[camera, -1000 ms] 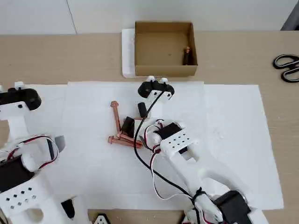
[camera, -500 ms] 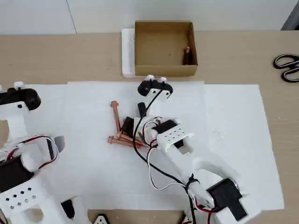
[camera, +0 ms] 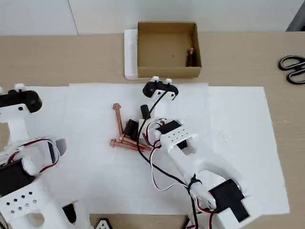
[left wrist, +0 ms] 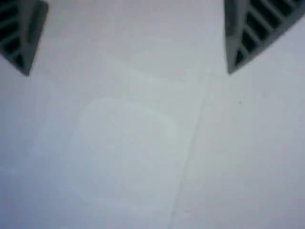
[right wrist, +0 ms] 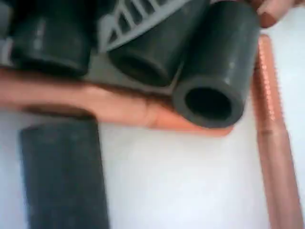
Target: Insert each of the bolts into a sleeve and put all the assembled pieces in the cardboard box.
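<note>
Several copper bolts [camera: 117, 117] and black sleeves [camera: 144, 111] lie in a loose pile on the white paper. My right gripper [camera: 137, 131] is down on this pile, tucked under its own arm. Close up, one sleeve [right wrist: 214, 76] turns its open bore toward the camera and rests across a bolt [right wrist: 95, 105]. Another bolt [right wrist: 274, 143] lies beside it, and a second sleeve [right wrist: 62, 171] is nearer. The cardboard box [camera: 143, 47] at the back holds one assembled piece [camera: 190, 57]. At the table's left, my left gripper [left wrist: 128, 71] hangs open above bare paper.
A white foam block [camera: 129, 52] sits against the box's left side. Scissors [camera: 293, 67] lie at the far right edge of the table. The white paper sheet [camera: 228, 124] covers the middle of the wooden table.
The right arm has leaned further over the pile, its rear part swinging slightly left and farther away. The left arm, bolts and sleeves have not moved.
</note>
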